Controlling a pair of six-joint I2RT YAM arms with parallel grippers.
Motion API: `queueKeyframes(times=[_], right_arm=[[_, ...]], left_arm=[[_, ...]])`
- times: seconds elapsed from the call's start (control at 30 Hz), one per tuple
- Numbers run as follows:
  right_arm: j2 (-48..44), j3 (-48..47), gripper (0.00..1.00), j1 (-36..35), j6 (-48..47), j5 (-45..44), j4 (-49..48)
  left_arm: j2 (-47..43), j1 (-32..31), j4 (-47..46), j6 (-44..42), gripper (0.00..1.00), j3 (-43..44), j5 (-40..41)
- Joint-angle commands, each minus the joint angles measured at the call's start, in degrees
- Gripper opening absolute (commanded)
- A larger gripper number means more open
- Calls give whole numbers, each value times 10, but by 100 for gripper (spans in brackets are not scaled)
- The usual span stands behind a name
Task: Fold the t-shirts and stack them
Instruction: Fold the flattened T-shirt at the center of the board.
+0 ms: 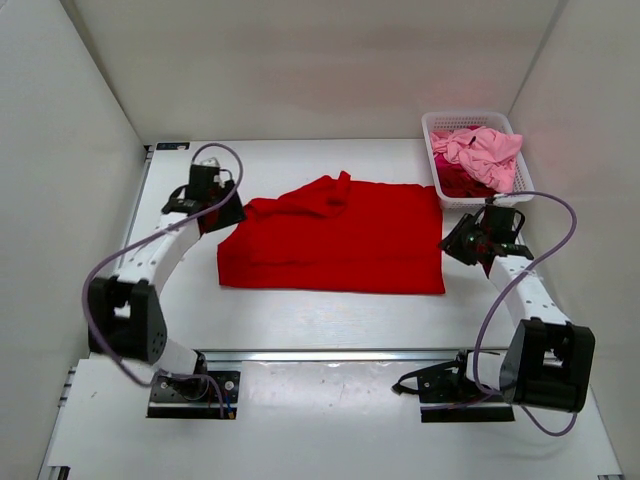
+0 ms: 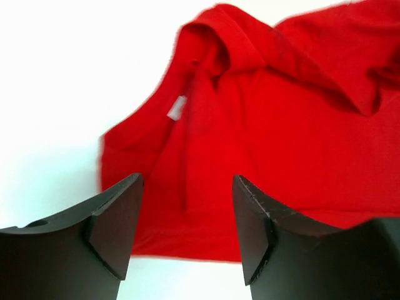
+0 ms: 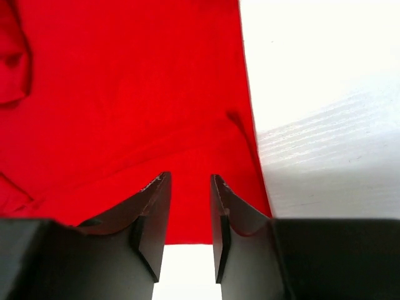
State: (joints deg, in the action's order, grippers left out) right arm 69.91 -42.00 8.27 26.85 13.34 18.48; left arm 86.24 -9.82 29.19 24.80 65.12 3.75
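bright red t-shirt (image 1: 335,240): spread at table centre. left gripper (image 2: 187,187), 9 o'clock edge: jaws wide, empty. right gripper (image 3: 189,184), 3 o'clock edge: jaws narrowly parted, empty. both likely flank it for a paired fold. pink t-shirt (image 1: 485,152): waiting in basket (image 1: 455,117), 1 o'clock.

Looks like a robotics lab test cell. Boxed in by plain white panels (image 1: 300,60) on the left, far and right around a white table (image 1: 330,320). Fitted with a left arm (image 1: 158,252) and right arm (image 1: 522,287) bolted to black plates (image 1: 165,400) at the near edge, purple cables (image 1: 216,147) looping off both.
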Motion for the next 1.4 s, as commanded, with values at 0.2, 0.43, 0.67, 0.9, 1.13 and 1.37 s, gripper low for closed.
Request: queueKeyframes(times=[0.2, 0.43, 0.67, 0.9, 1.13, 1.37], right_arm=[[-174, 55, 0, -54, -33, 11, 38], [-210, 119, 9, -107, 0, 28, 19], [-151, 142, 25, -134, 24, 13, -32], [-174, 200, 32, -27, 67, 31, -80], [-154, 227, 32, -35, 70, 13, -93], [-160, 235, 32, -40, 77, 12, -91]], left_arm=[[-223, 70, 13, 21, 39, -191, -93], [-292, 69, -31, 96, 54, -335, -82], [-234, 85, -106, 130, 61, -373, -66], [-164, 90, -165, 144, 39, -387, -92], [-203, 127, -143, 133, 1, -403, -68], [-323, 192, -37, 91, 0, -431, -94]])
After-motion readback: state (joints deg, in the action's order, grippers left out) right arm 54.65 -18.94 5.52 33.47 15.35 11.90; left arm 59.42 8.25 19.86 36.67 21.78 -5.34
